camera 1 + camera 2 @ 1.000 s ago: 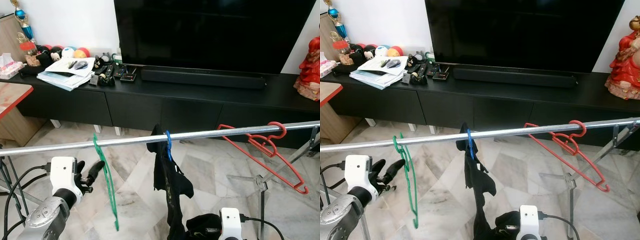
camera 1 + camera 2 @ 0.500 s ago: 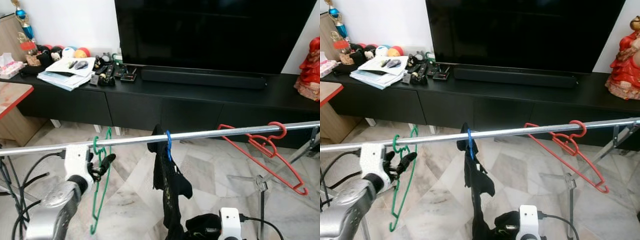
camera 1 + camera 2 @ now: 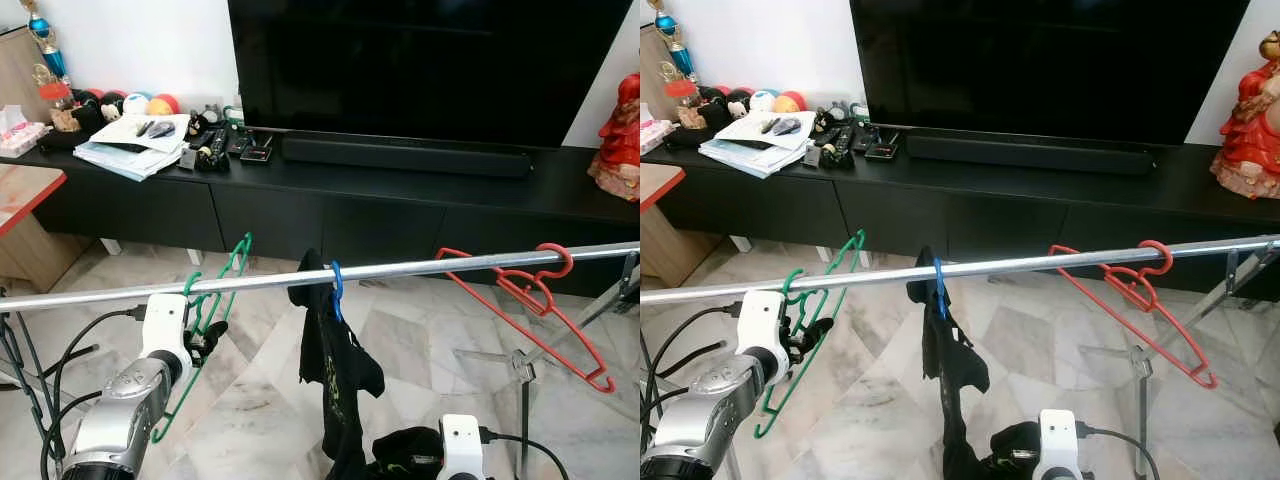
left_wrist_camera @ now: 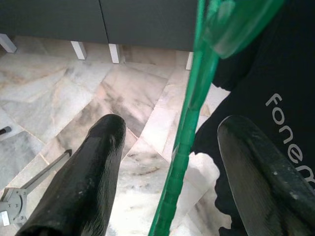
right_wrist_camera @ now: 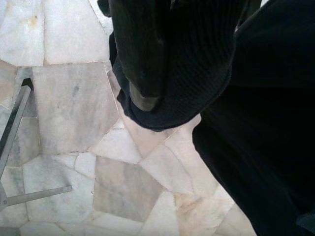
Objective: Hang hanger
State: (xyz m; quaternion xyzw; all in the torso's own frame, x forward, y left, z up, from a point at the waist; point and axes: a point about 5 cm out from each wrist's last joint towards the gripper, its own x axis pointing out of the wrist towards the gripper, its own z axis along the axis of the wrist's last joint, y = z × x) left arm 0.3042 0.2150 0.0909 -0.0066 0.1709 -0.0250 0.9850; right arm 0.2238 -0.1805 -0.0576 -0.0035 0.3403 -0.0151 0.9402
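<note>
Large black television (image 3: 430, 65) at 12 o'clock, above a long soundbar (image 3: 405, 157) on a low black cabinet (image 3: 330, 215) spanning the back of the scene. Pale marble floor (image 3: 270, 400) below. Silver rail (image 3: 400, 270) crossing the frame from 9 o'clock to 3 o'clock, rising slightly toward 3. Red figurine (image 3: 620, 140) at 3 o'clock on the cabinet; papers (image 3: 135, 145), remotes and coloured balls (image 3: 150, 103) at 10 o'clock; trophy (image 3: 45, 45) at 11 o'clock. Black garment (image 3: 340, 370) hung at the rail's middle on a blue hook (image 3: 337, 290), trailing toward 6 o'clock. Red hanger (image 3: 530, 310) hooked on the rail at 3 o'clock, tilted. Green hanger (image 3: 205, 320) hooked over the rail at 9 o'clock, swung aslant, upper end behind the rail, lower end toward 7 o'clock. Left arm raised under the rail at 8 o'clock, left tool (image 3: 205, 338) just beside the green hanger's body; in the left wrist view, two black fingers (image 4: 88, 182) spread apart with the green bar (image 4: 184, 142) running between them, contact not discernible. Right arm low at 6 o'clock, right tool (image 5: 147, 73) close against dark knitted cloth (image 5: 197, 73); whether its fingers are apart or together cannot be told.
</note>
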